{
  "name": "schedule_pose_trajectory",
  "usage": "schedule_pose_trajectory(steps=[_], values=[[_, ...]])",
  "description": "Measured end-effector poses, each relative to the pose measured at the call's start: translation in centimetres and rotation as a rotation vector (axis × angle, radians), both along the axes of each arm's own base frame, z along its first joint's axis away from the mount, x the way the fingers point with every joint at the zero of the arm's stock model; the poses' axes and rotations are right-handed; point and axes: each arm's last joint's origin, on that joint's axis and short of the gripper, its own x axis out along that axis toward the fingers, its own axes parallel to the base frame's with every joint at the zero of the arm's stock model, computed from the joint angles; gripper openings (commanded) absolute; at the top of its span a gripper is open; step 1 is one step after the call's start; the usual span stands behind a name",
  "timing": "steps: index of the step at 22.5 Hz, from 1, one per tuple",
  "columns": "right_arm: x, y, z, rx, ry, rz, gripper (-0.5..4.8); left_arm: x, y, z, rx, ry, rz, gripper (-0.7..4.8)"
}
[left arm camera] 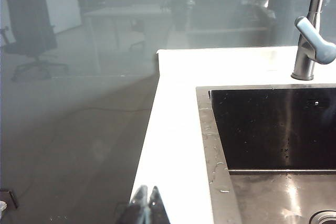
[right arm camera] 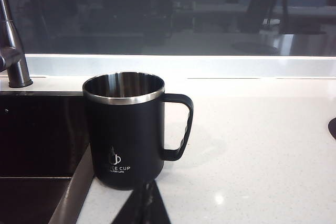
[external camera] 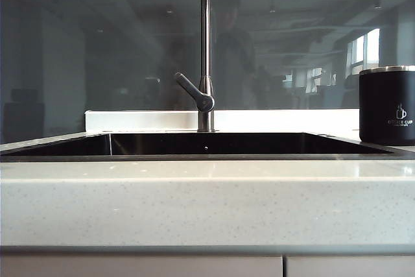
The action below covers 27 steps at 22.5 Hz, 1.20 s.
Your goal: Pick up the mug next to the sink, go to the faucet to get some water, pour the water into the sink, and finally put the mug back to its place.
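Note:
The black mug (external camera: 387,105) with a silver rim stands upright on the white counter just right of the sink (external camera: 207,144); neither arm shows in the exterior view. The right wrist view shows the mug (right arm camera: 126,129) close ahead, handle turned away from the sink (right arm camera: 37,135), empty inside. My right gripper (right arm camera: 148,188) is shut, its tips just short of the mug's base, holding nothing. The steel faucet (external camera: 205,50) rises behind the basin, lever angled left. My left gripper (left arm camera: 147,192) is shut and empty over the counter strip left of the sink (left arm camera: 273,129), the faucet (left arm camera: 311,40) beyond.
A dark glass wall backs the counter (external camera: 207,205). White counter (right arm camera: 262,140) stretches beyond the mug's handle side. A dark round edge (right arm camera: 332,128) shows at the far side of that counter. The counter's left end (left arm camera: 157,129) drops to the floor.

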Motion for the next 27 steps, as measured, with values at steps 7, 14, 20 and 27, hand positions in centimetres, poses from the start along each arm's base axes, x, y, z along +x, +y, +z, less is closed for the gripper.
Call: schedule_pose_trajectory(steps=[7, 14, 20, 27], values=[[0.0, 0.0, 0.0, 0.0, 0.0, 0.0, -0.06, 0.0, 0.0, 0.0, 0.0, 0.001, 0.0, -0.06], [-0.1, 0.1, 0.8, 0.08, -0.091, 0.041, -0.07, 0.0, -0.1, 0.4, -0.04, -0.045, -0.046, -0.06], [-0.9, 0.1, 6.3, 0.154, -0.305, 0.071, -0.06, -0.7, -0.3, 2.9, -0.227, -0.295, -0.154, -0.06], [7.1, -1.3, 3.5, 0.084, 0.14, 0.016, 1.28, -0.2, -0.3, 5.5, -0.238, -0.288, -0.164, -0.06]])
